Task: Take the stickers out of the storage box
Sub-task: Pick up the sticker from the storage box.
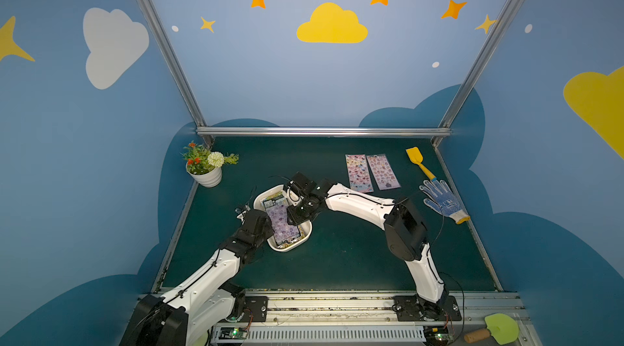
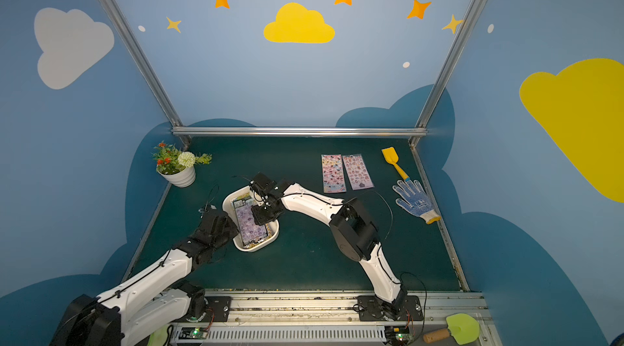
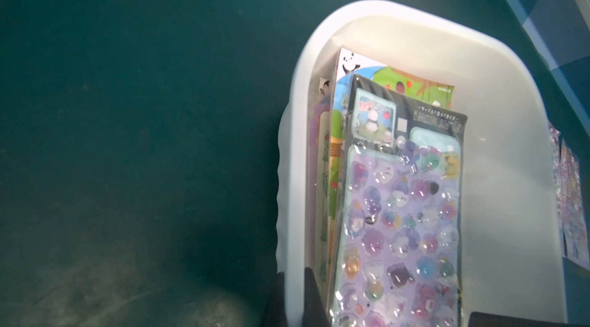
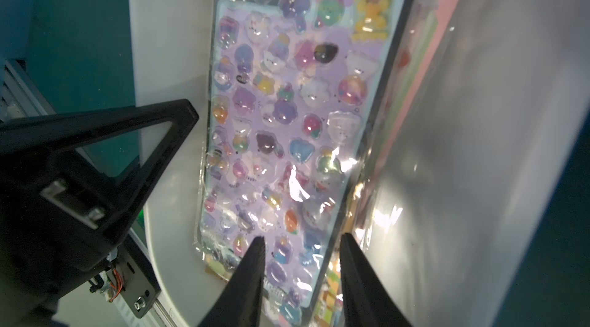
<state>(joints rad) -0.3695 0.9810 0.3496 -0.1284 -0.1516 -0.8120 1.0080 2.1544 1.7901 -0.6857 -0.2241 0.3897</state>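
Stickers (image 4: 287, 102) under parted fingers (image 4: 250, 280): right-wrist only

surface: dark green tabletop (image 1: 337, 260) | on it: flower pot (image 1: 209, 177), storage box (image 1: 288, 248), two sticker sheets (image 1: 359, 172), yellow shovel (image 1: 418, 160), dotted glove (image 1: 442, 200)

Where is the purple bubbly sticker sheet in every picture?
Top view: the purple sticker sheet lies in the storage box, between the two arms.
Top view: the same spot, inside the box.
Left wrist view: close up, on top of the stack in the box.
Right wrist view: close up, just beyond the right claw, at.
Shared landmark: the white box rim.
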